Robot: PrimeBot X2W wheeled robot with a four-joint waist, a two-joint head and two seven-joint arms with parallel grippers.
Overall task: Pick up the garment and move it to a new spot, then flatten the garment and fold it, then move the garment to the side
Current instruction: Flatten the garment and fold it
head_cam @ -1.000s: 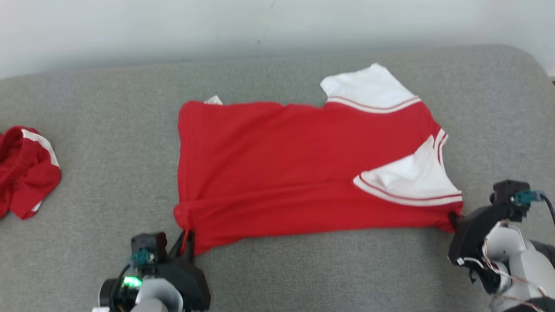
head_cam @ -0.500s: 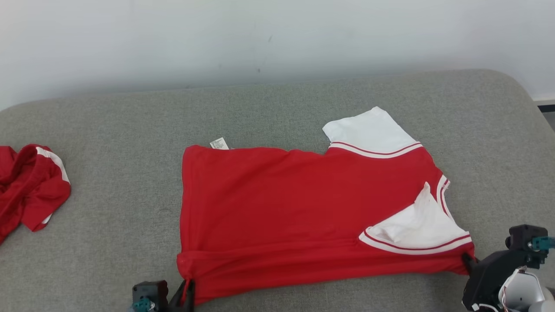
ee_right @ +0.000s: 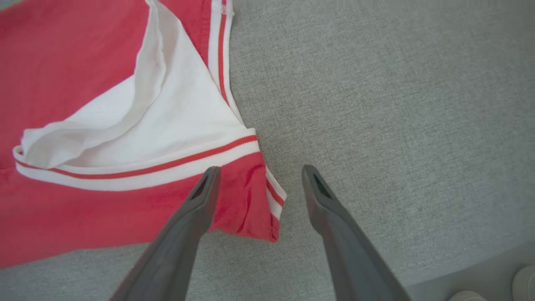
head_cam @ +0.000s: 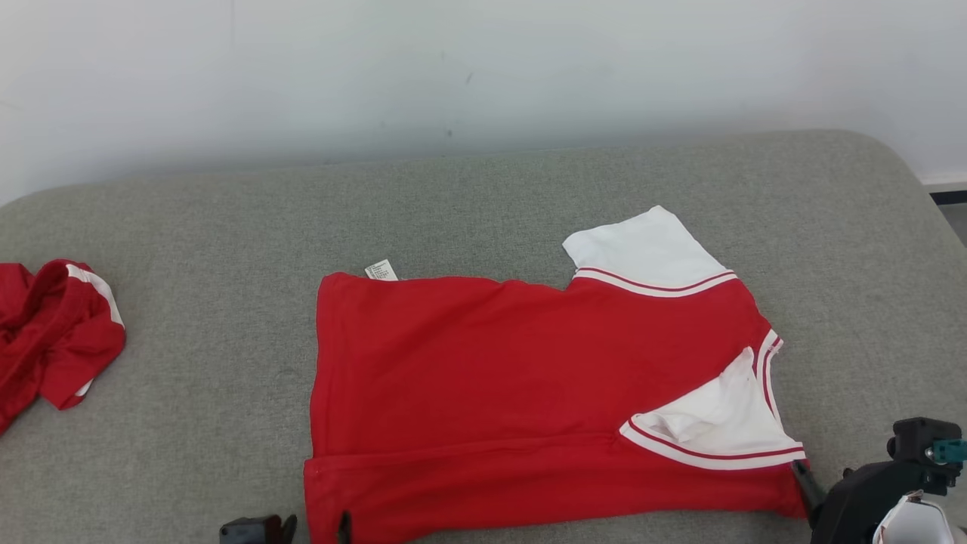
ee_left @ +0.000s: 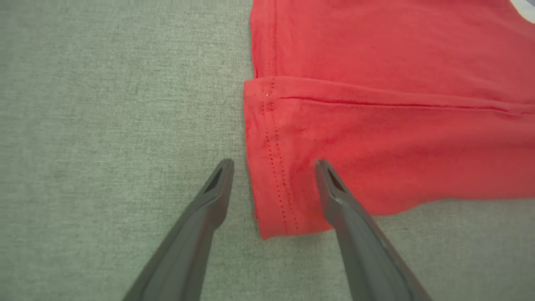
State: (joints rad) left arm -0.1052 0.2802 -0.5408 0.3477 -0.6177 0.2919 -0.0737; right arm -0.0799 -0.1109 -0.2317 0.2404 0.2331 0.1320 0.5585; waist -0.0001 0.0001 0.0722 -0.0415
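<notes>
Two wide-open grippers straddle near corners of the flat red garment [head_cam: 483,378], left gripper [ee_left: 273,164] at its hem, right gripper [ee_right: 260,168] at its shoulder; its length runs left-right, sleeves rightward.

T-shirt [head_cam: 483,378] spread on the cushion [head_cam: 189,264], crumpled garment [head_cam: 53,332] well apart to its left, wall [head_cam: 483,68] behind, left gripper [ee_left: 272,163] straddling the shirt's near left corner, right gripper [ee_right: 260,168] straddling its near right corner
</notes>
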